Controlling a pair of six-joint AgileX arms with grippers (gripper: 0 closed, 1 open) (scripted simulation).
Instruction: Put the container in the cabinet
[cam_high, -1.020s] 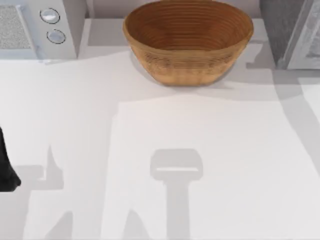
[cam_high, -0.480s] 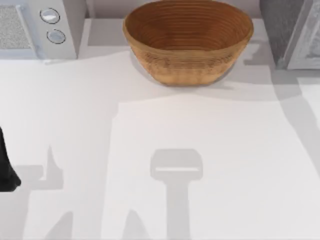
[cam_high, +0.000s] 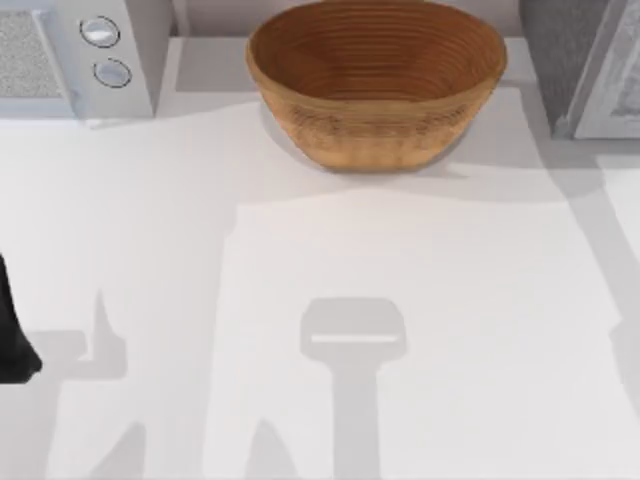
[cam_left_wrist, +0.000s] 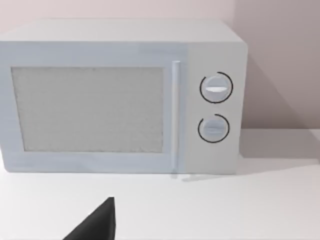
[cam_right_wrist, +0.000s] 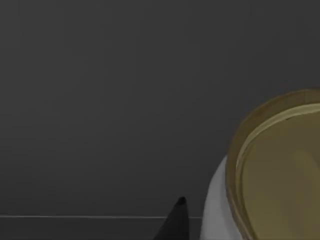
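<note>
The container (cam_right_wrist: 270, 170) is white with a tan wooden rim and sits close up in the right wrist view, in front of the dark grey cabinet wall (cam_right_wrist: 125, 100). My right gripper (cam_right_wrist: 200, 225) looks shut on it. One black fingertip (cam_right_wrist: 176, 220) shows beside the white side, and the other finger is hidden. From above, the cabinet (cam_high: 585, 60) stands at the table's back right. My left arm (cam_high: 10, 340) is parked at the table's left edge, with one black fingertip (cam_left_wrist: 100, 222) pointing toward the microwave.
A large woven basket (cam_high: 376, 80) stands at the back middle of the table. A white microwave (cam_high: 75, 55) with two dials is at the back left, its door closed (cam_left_wrist: 90, 110). Arm shadows fall across the white tabletop (cam_high: 400, 260).
The shadow on the table beside the cabinet has drawn away toward the right edge. The left arm, basket and microwave have not moved.
</note>
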